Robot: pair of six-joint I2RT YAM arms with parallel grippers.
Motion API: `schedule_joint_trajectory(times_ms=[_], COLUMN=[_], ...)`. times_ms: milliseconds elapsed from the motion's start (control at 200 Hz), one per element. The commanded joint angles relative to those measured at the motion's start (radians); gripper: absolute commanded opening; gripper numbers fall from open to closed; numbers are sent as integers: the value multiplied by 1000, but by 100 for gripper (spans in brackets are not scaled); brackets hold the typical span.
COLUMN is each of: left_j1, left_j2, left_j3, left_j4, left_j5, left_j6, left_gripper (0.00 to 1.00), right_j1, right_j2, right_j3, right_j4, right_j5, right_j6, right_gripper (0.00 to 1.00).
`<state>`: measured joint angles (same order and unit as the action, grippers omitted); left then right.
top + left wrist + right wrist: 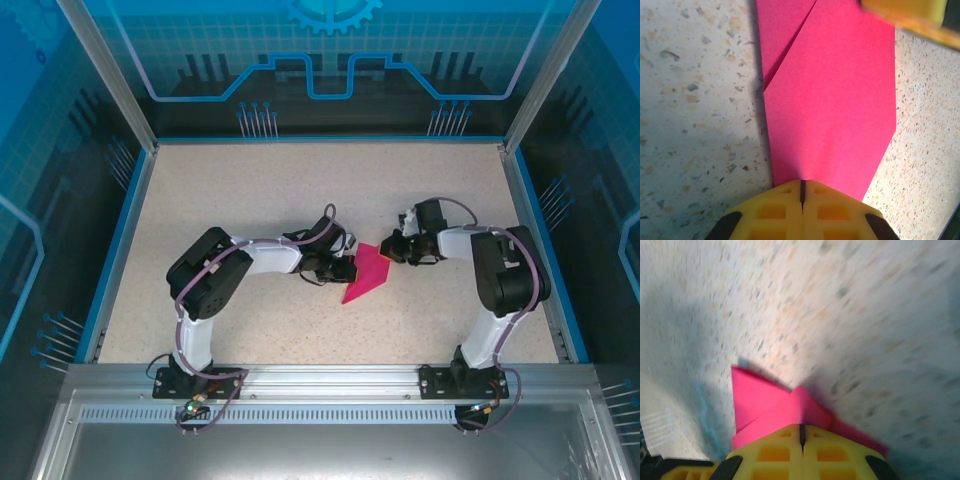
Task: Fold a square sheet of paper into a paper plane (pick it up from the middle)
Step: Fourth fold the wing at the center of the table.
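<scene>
evidently the fold is well under way: the folded magenta paper (368, 275) lies near the middle of the speckled counter (250, 200), between the two arms, with one pointed end aimed toward the near edge. from the left wrist it (830, 100) reads as a long flat shape with angled corners and a diagonal flap edge running across its upper part.

the left tool (343, 268) is clenched. its yellow tips (802, 192) meet at a thin seam, right at one end of the paper, which runs beneath them. the right tool (392, 250) is clenched too, its tips (802, 432) closed over a raised, creased bit of paper (765, 400). whether either tool nips a layer or only presses on it, i cannot tell. the right tool's yellow fingertip (905, 11) shows blurred at the far corner of the left wrist view, just above the paper's other end.

the step in hand looks like setting or sharpening a crease — one tool pinning, the other working the flap. to do it well, the pinning tool should bear straight down so the thin paper cannot skate on the smooth counter. the working tool should travel along the fold line, not across it, or the layers will shear and the nose will end up crooked. light, even pressure matters — paper this thin buckles ahead of a hard push.
</scene>
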<state>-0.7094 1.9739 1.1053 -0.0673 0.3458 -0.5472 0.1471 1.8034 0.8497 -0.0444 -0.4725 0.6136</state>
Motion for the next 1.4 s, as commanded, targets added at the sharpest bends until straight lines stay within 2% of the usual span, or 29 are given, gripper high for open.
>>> schedule_joint_trajectory(times_ms=[0,215,345,470,725,925,1125,1225,1395], left_j1=[-6,-6,-7,-6,-7,-6,0,28,95], left_j2=[89,78,77,73,54,41,-10,-89,-235], left_j3=[-66,-60,-49,-38,-38,-30,-1,-14,-84], left_j4=[-259,-243,-235,-229,-206,-202,-202,-134,-56], left_j5=[-85,-87,-84,-85,-76,-67,-54,36,114], left_j6=[23,18,17,12,4,1,-10,-42,-96], left_gripper=[0,0,0,0,0,0,0,0,9], right_j1=[-57,-81,-63,24,175,212,207,203,205], right_j2=[34,-34,-111,-138,-106,-43,-9,0,12], right_j3=[85,103,58,35,-88,-80,-82,-82,-75], right_j4=[-6,-47,-5,-22,54,45,-32,-70,-105], right_j5=[121,185,95,22,-58,-42,43,83,110], right_j6=[40,66,44,17,88,98,75,58,31], right_gripper=[5,5,6,6,5,5,4,4,4])
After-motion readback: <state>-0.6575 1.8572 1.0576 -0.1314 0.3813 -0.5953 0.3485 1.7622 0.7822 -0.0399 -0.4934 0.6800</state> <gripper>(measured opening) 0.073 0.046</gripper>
